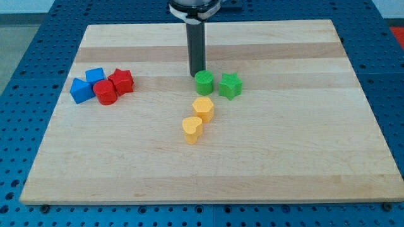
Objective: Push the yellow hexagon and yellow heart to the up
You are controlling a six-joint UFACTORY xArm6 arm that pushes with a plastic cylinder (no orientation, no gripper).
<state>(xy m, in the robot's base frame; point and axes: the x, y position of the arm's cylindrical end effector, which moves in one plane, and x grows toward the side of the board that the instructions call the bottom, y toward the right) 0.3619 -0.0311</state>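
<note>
The yellow hexagon (203,108) sits near the board's middle. The yellow heart (192,130) lies just below and left of it, almost touching. My tip (197,75) rests on the board above the hexagon, at the upper left edge of the green round block (204,82), touching or nearly touching it. The green round block stands between my tip and the yellow hexagon.
A green star (230,86) sits right of the green round block. At the view's left is a cluster: two blue blocks (81,91) (95,76) and two red blocks (105,92) (121,81). The wooden board (303,157) lies on a blue perforated table.
</note>
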